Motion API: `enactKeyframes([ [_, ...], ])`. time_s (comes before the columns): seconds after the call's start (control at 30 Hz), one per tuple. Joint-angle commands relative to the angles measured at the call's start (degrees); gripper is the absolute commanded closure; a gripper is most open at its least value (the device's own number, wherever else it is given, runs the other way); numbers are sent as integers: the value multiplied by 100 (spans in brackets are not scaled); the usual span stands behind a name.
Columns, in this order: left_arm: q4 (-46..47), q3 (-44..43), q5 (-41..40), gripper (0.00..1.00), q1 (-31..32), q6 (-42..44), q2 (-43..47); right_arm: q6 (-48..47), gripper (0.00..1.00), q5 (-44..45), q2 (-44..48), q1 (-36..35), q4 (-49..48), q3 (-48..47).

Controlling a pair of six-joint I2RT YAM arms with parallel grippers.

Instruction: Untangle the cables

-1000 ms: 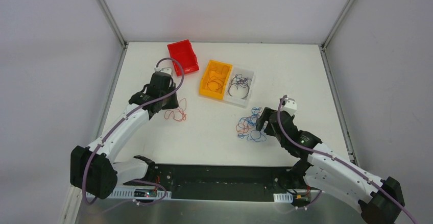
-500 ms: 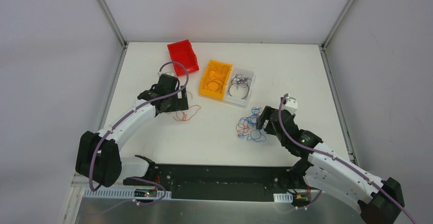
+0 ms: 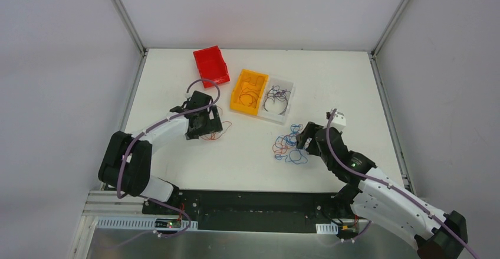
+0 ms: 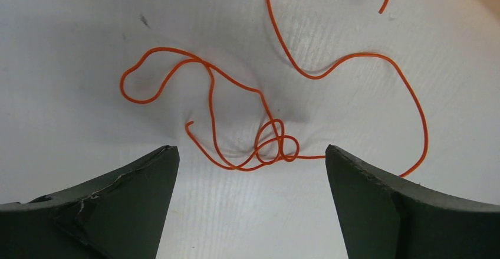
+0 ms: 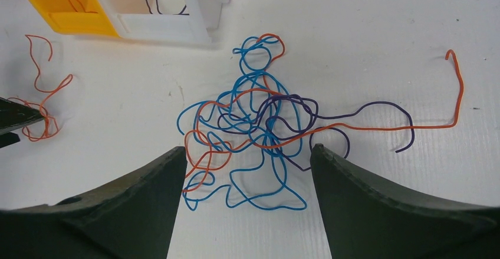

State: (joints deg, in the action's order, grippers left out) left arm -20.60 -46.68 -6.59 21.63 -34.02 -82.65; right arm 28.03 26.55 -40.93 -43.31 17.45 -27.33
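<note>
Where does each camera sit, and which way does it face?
Top external: above, behind, looking down at the table; left arm, right arm show.
Left wrist: on left arm, facing down at the orange cable; open left gripper shows.
Right wrist: on right arm, over the multicoloured tangle; open right gripper shows.
Shared: both wrist views show the orange cable.

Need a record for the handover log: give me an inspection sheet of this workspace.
Surface: white table, few faint marks.
Job's things: orange wire with a small knot, lying loose; tangle of blue, orange and purple wires on the table.
Clutter: red bin; yellow bin and clear bin side by side, wires in both.
Grippers: left gripper open over the orange wire; right gripper open over the tangle; neither holds anything.
Cables: purple arm cables along both arms.
Surroundings: white walls, metal posts; dark strip and small electronics with wires along the table's front edge.
</note>
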Motion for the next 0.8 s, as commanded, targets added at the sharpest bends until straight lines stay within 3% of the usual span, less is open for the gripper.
enactKeyframes([
  [0.0,718,88,583,1,-91,-258,-148,-8,20,21,259,33,145,-138],
  [0.2,1012,21,958,1,-115,-377,-581,-37,20,87,522,41,308,-121],
  [0.77,1638,188,1285,1,-264,-1217,-537,-89,21,-16,357,59,321,-255],
])
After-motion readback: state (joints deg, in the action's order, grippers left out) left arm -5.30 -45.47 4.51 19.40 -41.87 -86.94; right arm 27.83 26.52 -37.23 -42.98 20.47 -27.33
